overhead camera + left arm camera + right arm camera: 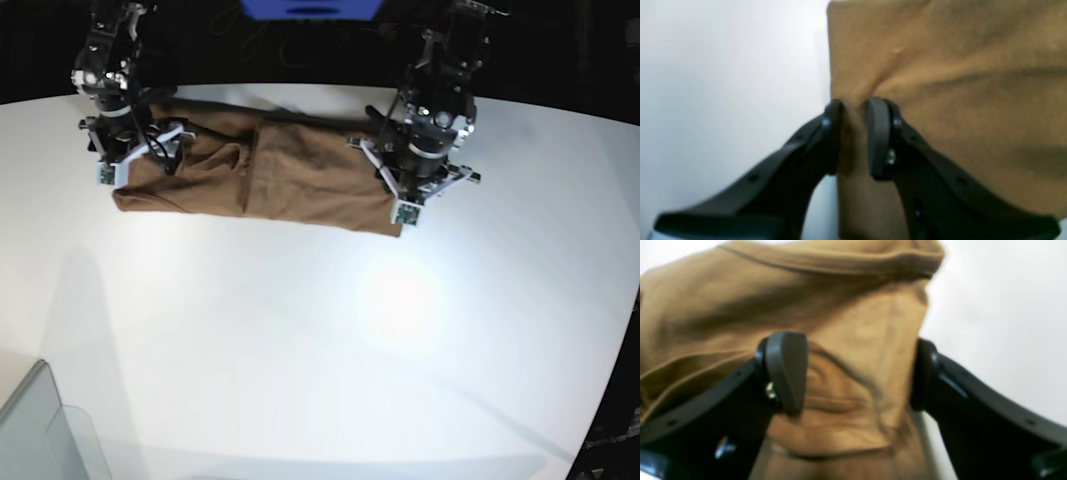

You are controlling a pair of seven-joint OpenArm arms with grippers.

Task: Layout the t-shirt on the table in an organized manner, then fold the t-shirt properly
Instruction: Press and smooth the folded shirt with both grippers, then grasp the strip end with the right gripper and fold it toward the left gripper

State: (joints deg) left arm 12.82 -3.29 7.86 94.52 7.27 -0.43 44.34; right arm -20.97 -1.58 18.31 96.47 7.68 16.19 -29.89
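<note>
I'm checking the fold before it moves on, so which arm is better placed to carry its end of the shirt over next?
Left, probably. The left gripper is pinched on the t-shirt edge, while the right gripper straddles cloth with its jaws wide apart.

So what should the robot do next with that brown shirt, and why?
Probably close the right gripper: its jaws stand open around a bunched end of the t-shirt, while the left gripper already pinches the other end. Then both could lift and fold it.
</note>
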